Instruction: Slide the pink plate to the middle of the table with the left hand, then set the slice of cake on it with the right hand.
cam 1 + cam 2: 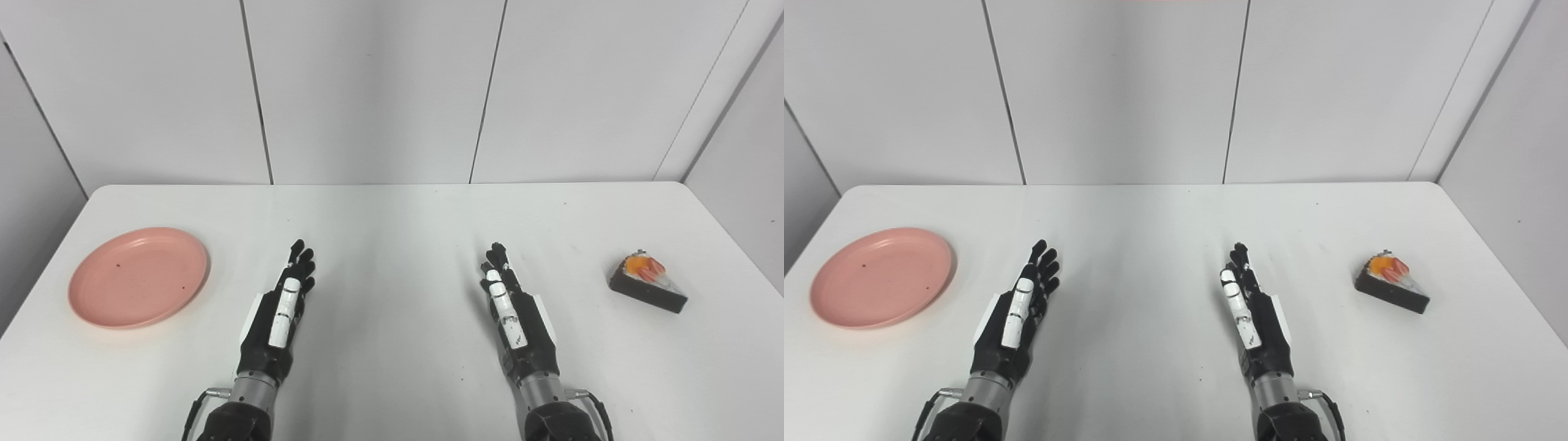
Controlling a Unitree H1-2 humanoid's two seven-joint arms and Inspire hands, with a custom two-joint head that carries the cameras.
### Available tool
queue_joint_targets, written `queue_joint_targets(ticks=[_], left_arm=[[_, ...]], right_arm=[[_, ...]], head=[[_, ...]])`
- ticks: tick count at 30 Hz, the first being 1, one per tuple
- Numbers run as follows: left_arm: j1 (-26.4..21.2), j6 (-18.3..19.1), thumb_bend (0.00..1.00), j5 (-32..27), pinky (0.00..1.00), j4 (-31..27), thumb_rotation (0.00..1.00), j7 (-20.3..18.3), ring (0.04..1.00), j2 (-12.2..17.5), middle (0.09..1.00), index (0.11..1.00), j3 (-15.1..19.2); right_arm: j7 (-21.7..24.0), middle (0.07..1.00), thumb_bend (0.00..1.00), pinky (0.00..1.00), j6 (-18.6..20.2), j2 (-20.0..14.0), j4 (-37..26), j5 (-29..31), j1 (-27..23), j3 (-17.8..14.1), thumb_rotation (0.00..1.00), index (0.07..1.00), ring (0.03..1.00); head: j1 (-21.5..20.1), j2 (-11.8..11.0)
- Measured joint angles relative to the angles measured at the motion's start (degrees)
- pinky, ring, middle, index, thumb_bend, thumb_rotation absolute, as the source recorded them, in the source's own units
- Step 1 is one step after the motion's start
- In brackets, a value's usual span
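Observation:
An empty pink plate (139, 276) lies on the white table (392, 220) at its left side. A dark chocolate cake slice (647, 284) topped with orange fruit rests near the right edge. My left hand (283, 312) is open, fingers stretched forward, a short way right of the plate and not touching it. My right hand (512, 312) is open too, held edge-on with fingers extended, well left of the cake. Neither hand holds anything.
White wall panels (367, 92) rise behind the table's far edge. A grey wall (747, 153) closes in at the right. Bare tabletop lies between my two hands.

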Motion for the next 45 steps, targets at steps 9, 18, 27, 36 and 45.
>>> queue_joint_targets(ticks=[9, 18, 27, 36, 45], left_arm=[[-0.63, -1.19, 0.55, 0.0, 1.0, 0.87, 1.0, -0.16, 1.0, -0.13, 1.0, 1.0, 0.12], [-3.72, -9.33, 0.6, 1.63, 0.99, 5.79, 1.0, 4.63, 0.992, -2.96, 1.0, 1.0, 2.94], [-7.08, -11.72, 0.71, 1.41, 0.93, 8.18, 1.0, 9.62, 0.908, -3.59, 0.922, 0.936, 8.06], [-6.03, -5.22, 0.8, 1.21, 0.96, 2.73, 1.0, 10.64, 0.851, 4.17, 0.857, 0.872, 12.7], [-9.71, -4.83, 0.73, 1.24, 0.64, 5.21, 1.0, 14.71, 0.665, 8.53, 0.696, 0.697, 18.9]], right_arm=[[0.03, 1.0, 0.62, 1.0, -0.37, -0.09, 0.89, -0.36, -0.62, 0.07, 0.86, 1.0, 1.0], [3.09, 1.0, 0.65, 1.0, -4.41, -1.84, 2.94, 3.7, -1.29, -1.23, 0.86, 1.0, 1.0], [4.5, 1.0, 0.53, 1.0, -5.52, -3.03, 4.58, 5.75, -2.31, -2.0, 0.89, 1.0, 1.0], [4.16, 1.0, 0.5, 1.0, -5.51, -3.05, 3.52, 5.52, -1.82, -2.22, 0.92, 1.0, 1.0], [4.14, 1.0, 0.5, 1.0, -5.47, -2.92, 3.18, 5.52, -1.71, -2.22, 0.89, 1.0, 1.0]], head=[[3.69, -1.67], [18.52, -6.93], [21.18, -9.4], [21.53, -10.63], [22.32, -11.16]])
